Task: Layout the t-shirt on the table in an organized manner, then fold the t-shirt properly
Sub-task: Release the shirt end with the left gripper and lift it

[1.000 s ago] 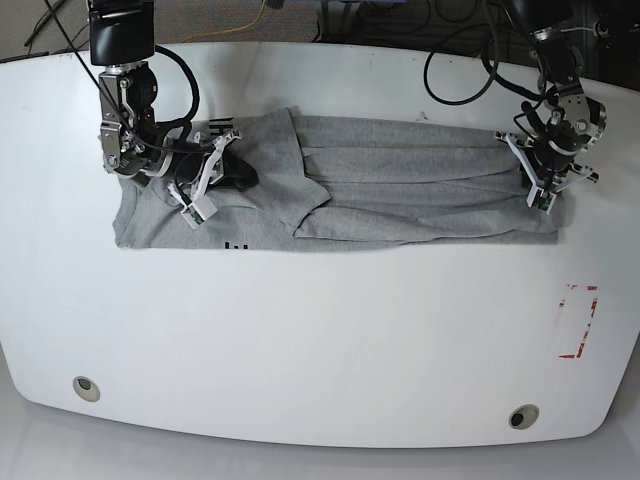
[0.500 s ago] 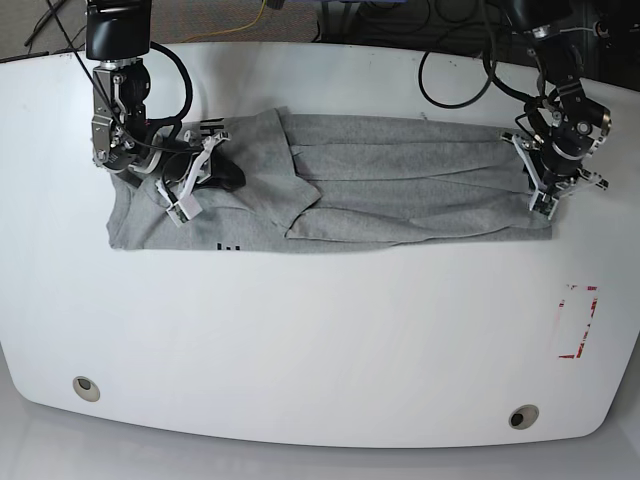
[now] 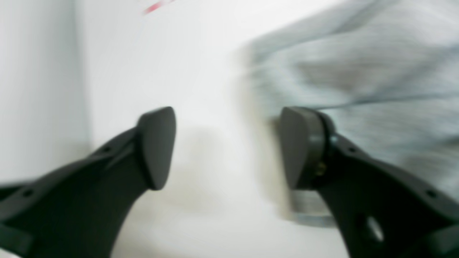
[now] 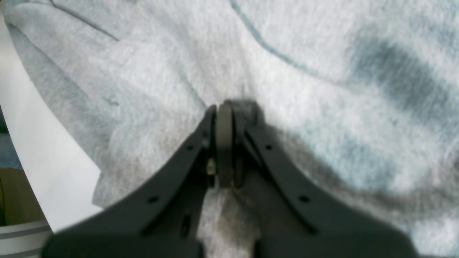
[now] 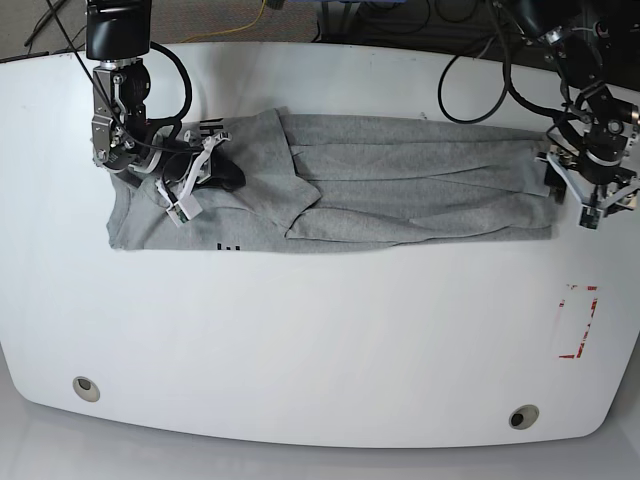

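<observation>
The heather-grey short-sleeved cotton t-shirt (image 5: pixel 400 180) is lying as a long, narrow, creased band across the far half of the glossy white tabletop (image 5: pixel 300 340), its long axis running side to side in the base view, with the black-lettered end sitting at that view's left and a straight end at its right. It is looking light, limp and easily rumpled, so it is likely going to sag and drag rather than keep any shape; edges and corners, such as the straight end or the lower corner at the lettered end, are probably offering the surest hold, and a two-point lift is likely needed to stop it bunching. The right gripper (image 4: pixel 224 118) is held up over the lettered end with its jaws pressed together, a tuft of grey cloth seeming caught between them in its wrist view. The left gripper (image 5: pixel 590 195) is hanging just past the straight end, its dark pads (image 3: pixel 157 147) standing spread with only bare table between them, holding nothing.
</observation>
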